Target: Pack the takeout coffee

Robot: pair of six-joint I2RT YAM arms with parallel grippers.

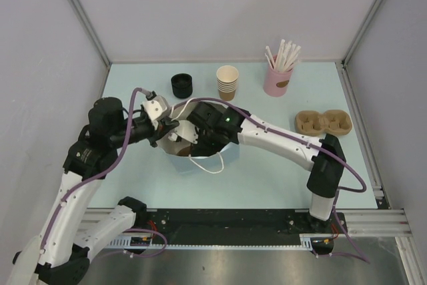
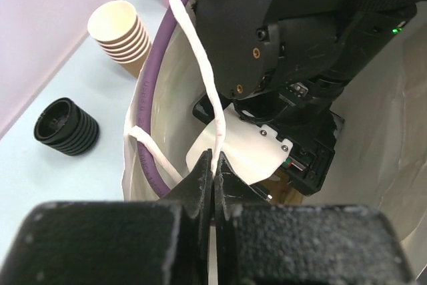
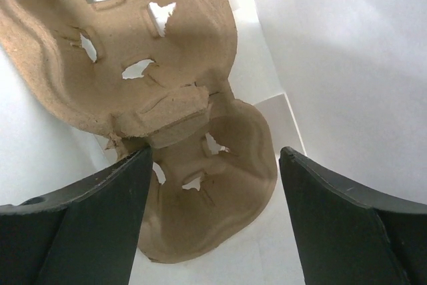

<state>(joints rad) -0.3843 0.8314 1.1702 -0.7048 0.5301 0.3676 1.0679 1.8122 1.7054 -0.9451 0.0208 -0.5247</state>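
Jaws of right gripper (image 3: 213, 165) are standing apart inside the bag (image 3: 347, 45), pulp carrier (image 3: 133, 45) lying just below and between them, left gripper (image 2: 213, 165) is clamping the bag handle (image 2: 200, 65), lidded coffee isn't showing anywhere, so I'd be lifting straight out without snagging that carrier.

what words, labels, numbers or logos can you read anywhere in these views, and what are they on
No text can be read in any view.
Pink cup: a brown mark on its side, too small to read.
Stack of brown cups: no print shows.
Black lids: no print shows.
Pulp carrier in the white bag: both plain, no print shows.
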